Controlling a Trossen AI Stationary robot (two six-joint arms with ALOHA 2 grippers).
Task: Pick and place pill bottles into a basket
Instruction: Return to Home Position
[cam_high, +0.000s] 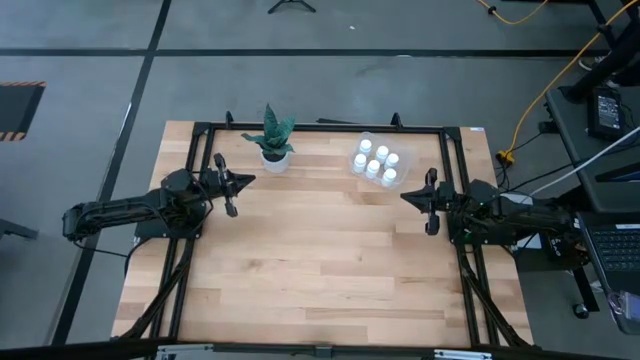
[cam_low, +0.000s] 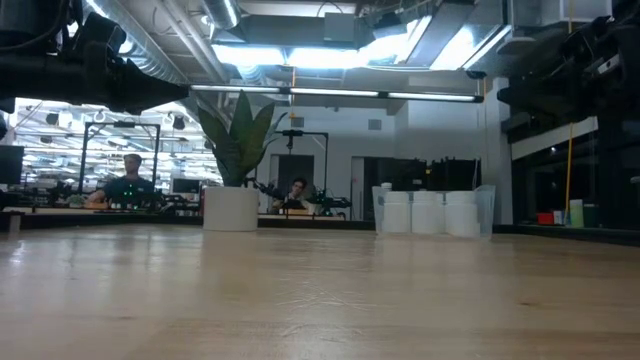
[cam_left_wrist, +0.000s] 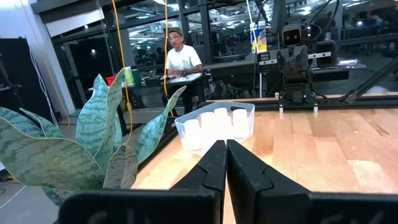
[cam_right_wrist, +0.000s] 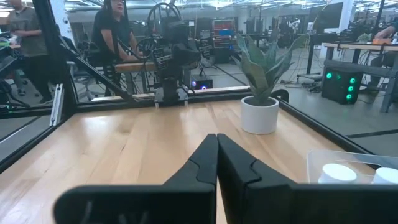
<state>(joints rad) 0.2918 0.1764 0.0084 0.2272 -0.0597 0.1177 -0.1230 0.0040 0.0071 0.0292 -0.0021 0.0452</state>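
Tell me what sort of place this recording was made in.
Probably a robotics lab or workshop hall: exposed ducts overhead, a person beyond the table, a yellow cable across the concrete floor. Left gripper and right gripper wait shut.

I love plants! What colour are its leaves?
Leaves are green with darker bands; left wrist view.

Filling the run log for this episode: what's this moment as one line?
left gripper: shut, empty, near plant pot | right gripper: shut, empty, near basket | pill bottles: all in view inside basket
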